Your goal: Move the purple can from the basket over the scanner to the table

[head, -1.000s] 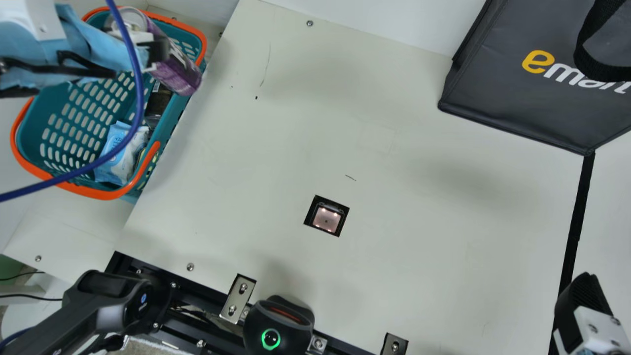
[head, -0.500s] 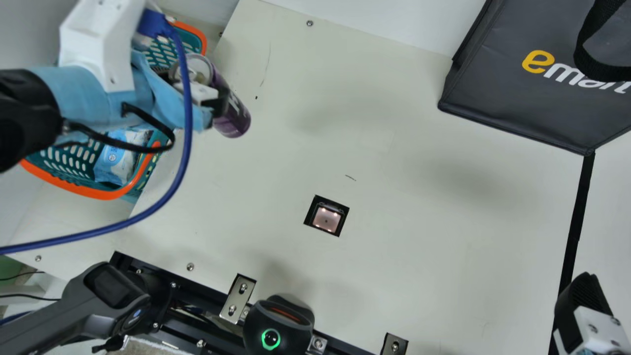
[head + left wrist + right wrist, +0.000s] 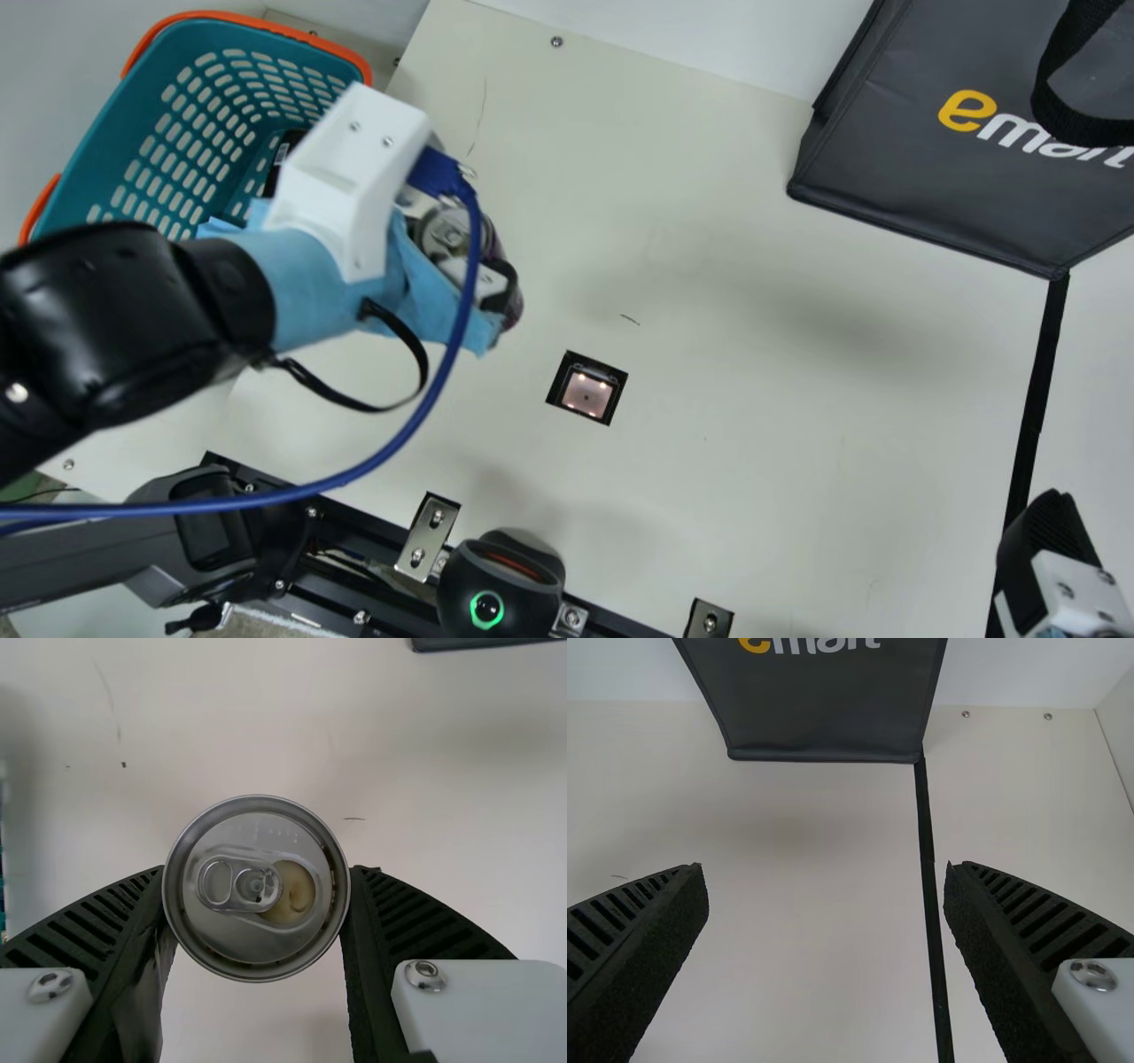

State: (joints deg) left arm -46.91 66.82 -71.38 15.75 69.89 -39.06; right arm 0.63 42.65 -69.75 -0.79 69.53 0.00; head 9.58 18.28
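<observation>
Since the earlier frames, the left arm has swung from above the basket [image 3: 115, 106] out over the table [image 3: 753, 372], carrying the purple can [image 3: 452, 232] with it toward the scanner [image 3: 586, 390]. In the main view the can is now above the table between the basket and the scanner, nearer the scanner than it was, but not over it.

The left gripper [image 3: 465, 248] is closed on the can: in the left wrist view one ribbed finger presses on each side, and the silver lid with its pull tab faces that camera.

The right gripper [image 3: 1045, 549] is at the main view's right edge, near the black strip [image 3: 1036, 390] on the table. The right wrist view has its two fingers wide apart with nothing between them.

The teal basket with orange handles sits beside the table, partly behind the left arm, and a dark item [image 3: 285, 155] lies in it. The scanner is a dark square opening in the tabletop with small lights glowing inside. A dark gray bag [image 3: 886, 159] stands at the far right, and a black device [image 3: 500, 580] with a green ring is at the near edge. A blue cable [image 3: 390, 447] loops along the left arm.
</observation>
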